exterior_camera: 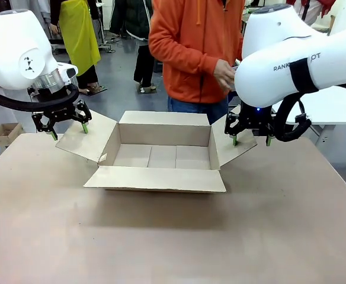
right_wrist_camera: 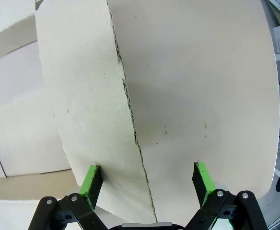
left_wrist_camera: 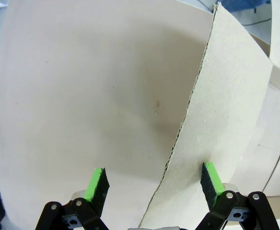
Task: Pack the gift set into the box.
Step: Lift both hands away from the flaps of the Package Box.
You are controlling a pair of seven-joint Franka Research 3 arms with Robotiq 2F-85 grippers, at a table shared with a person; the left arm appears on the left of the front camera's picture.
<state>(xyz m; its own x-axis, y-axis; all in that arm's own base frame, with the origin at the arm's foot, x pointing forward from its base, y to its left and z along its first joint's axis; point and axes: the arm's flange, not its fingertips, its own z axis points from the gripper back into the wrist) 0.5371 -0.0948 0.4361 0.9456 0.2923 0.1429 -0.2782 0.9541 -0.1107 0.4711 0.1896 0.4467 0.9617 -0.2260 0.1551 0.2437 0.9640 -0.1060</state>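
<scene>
The large brown cardboard box (exterior_camera: 161, 155) stands open in the middle of the table (exterior_camera: 161, 236), its four flaps spread outward and its inside bare. My left gripper (exterior_camera: 68, 129) hangs open over the outer edge of the left flap (left_wrist_camera: 221, 96); in the left wrist view that edge runs between the green pads (left_wrist_camera: 98, 184) of the left gripper (left_wrist_camera: 154, 184). My right gripper (exterior_camera: 252, 140) is open over the right flap (right_wrist_camera: 87, 96), whose edge passes between the two fingers of the right gripper (right_wrist_camera: 146, 179). The gift set is out of view.
A person in an orange hoodie (exterior_camera: 194, 53) stands just behind the box with hands held near the chest. A small brown carton (exterior_camera: 4, 133) sits off the table's left corner. A white table (exterior_camera: 333, 106) lies behind my right arm.
</scene>
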